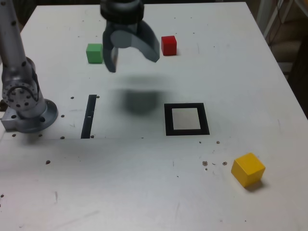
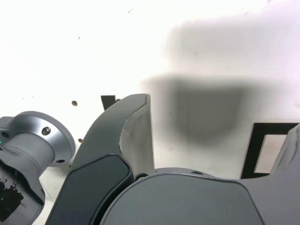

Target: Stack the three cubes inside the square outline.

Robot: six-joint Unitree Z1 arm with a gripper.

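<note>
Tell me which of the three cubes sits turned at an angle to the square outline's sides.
The yellow cube, at the exterior view's lower right; the red and green cubes sit roughly square to it.

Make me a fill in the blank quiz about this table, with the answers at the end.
The cube lying nearest the exterior view's camera is coloured ____.
In the exterior view, the red cube lies to the ____ of the green cube.
The number of cubes inside the square outline is ____.
The gripper hangs above the table with its jaws ____.

Missing words: yellow; right; zero; open
</note>
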